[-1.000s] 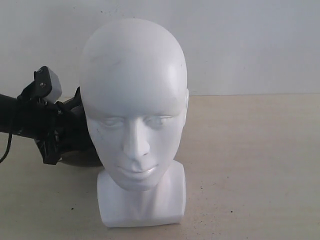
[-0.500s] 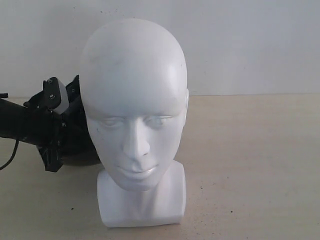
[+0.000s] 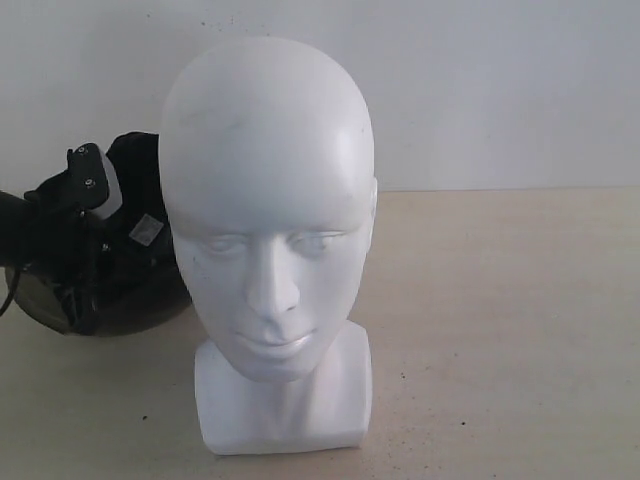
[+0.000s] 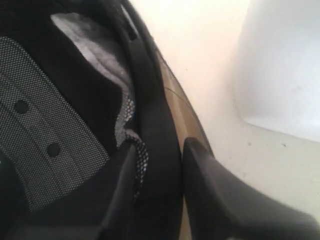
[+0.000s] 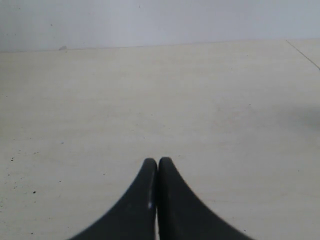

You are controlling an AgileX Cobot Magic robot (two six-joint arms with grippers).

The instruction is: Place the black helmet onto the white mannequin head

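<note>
Sitting low at the left, just beyond the head (image 3: pixel 265 200), the glossy black helmet (image 3: pixel 140 290) shows its padded lining, its rim clamped by the left hand (image 4: pixel 160 150). I judge the grasp made; next comes lifting it, opening down, over the glossy white crown. The right hand (image 5: pixel 158 162) is pressed together over the worktop (image 3: pixel 500 300).

Right claw (image 5: pixel 158 162) tips pressed together, holding nothing; beige tabletop (image 5: pixel 160 100) beyond.

One black helmet (image 3: pixel 150 295) and one white mannequin head (image 3: pixel 265 200).
</note>
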